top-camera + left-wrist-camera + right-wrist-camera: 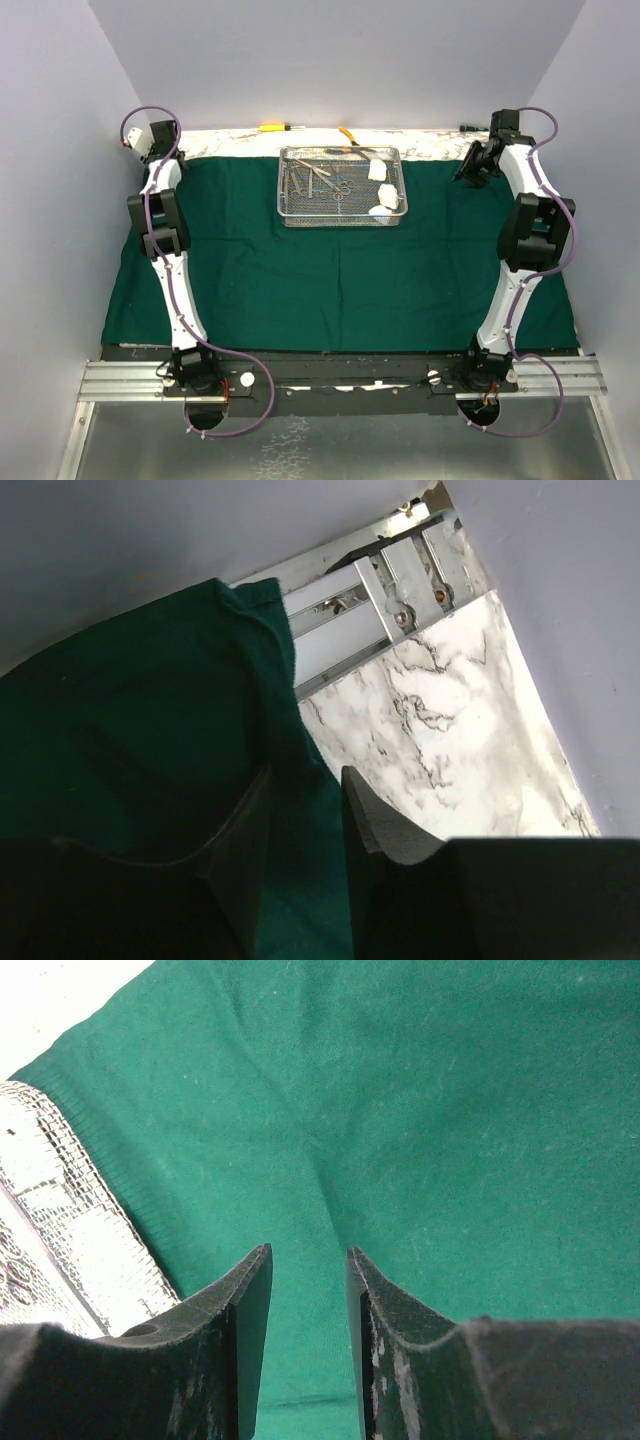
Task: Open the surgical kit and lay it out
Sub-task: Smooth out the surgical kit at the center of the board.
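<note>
We see the green cloth wrap [340, 270] spread flat, the wire-mesh tray [341, 221] at its far middle with its long axis running left to right, and the right gripper [308, 1250] nearer it than the left gripper [306, 772], both part-open and seemingly empty.

**Tiny Tools, Cropped Edges**

In the overhead view, upper centre, the metal tools [320, 182] in the tray [300, 212] are too small to tell apart. A yellow object [272, 127] and an orange object [346, 133] to its right cannot be identified. In the right wrist view the tray is cut off by the left edge, its contents blurred. In the left wrist view the green cloth [130, 740] runs off the left edge.
</note>
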Robot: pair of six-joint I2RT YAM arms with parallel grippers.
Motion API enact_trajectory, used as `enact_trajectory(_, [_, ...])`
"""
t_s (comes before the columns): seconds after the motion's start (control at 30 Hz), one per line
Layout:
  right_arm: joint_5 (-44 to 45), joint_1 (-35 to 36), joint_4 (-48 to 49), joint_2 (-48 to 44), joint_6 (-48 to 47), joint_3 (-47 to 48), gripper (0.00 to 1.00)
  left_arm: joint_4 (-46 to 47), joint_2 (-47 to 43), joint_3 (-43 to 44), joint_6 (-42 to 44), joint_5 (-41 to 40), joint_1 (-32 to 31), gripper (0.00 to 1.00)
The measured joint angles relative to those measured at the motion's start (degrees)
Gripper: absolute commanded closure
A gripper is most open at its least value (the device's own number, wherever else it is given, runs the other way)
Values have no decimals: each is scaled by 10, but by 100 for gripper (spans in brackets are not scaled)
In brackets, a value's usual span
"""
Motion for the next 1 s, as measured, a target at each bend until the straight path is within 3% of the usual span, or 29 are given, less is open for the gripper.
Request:
enact_trajectory(0.23, [2, 0, 0, 0, 6, 0, 58, -35, 11, 75, 97, 65, 10, 47])
enact_trajectory(0.33, [10, 0, -1, 0, 14, 0, 56, -36, -5, 67, 132, 78, 11, 43])
enact_trajectory(0.43, [33, 0, -5, -7, 23, -4, 54, -44, -57, 9, 160, 86, 11, 43])
enact_trajectory(0.63, [115, 0, -24, -79, 40, -71, 53, -82, -228, -165, 172, 93, 11, 56])
enact_trajectory(1.0, [225, -25, -75, -291, 123, -327, 54, -118, -529, -512, 121, 63, 28, 62])
